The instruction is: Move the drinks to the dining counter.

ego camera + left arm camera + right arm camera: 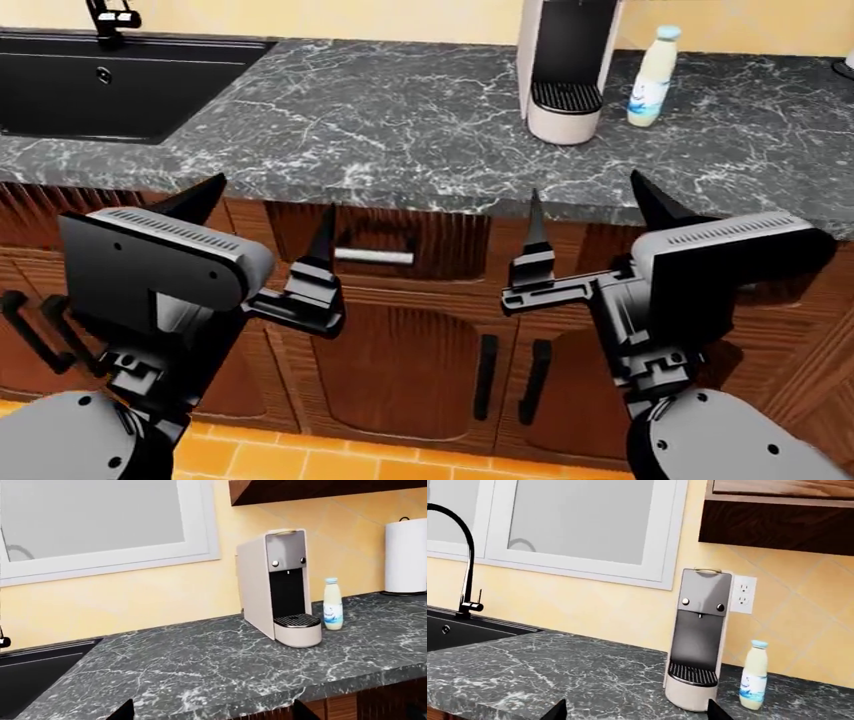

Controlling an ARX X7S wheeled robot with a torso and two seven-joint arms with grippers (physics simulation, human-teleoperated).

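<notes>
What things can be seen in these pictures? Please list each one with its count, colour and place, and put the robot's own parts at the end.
bottle: one, milky white with light blue cap and label, upright on the marble counter beside the coffee machine.
coffee machine: one, off-white with a dark front, at the back of the counter.
marble counter: one, dark grey with white veins, over brown wooden cabinets.
sink: one, black, set into the counter on the robot's left.
faucet: one, black, behind the sink.
paper towel roll: one, white, past the bottle.
window: white frame, on the yellow wall.
wall socket: one, white, behind the machine.
left gripper: black, open, empty.
right gripper: black, open, empty.
</notes>
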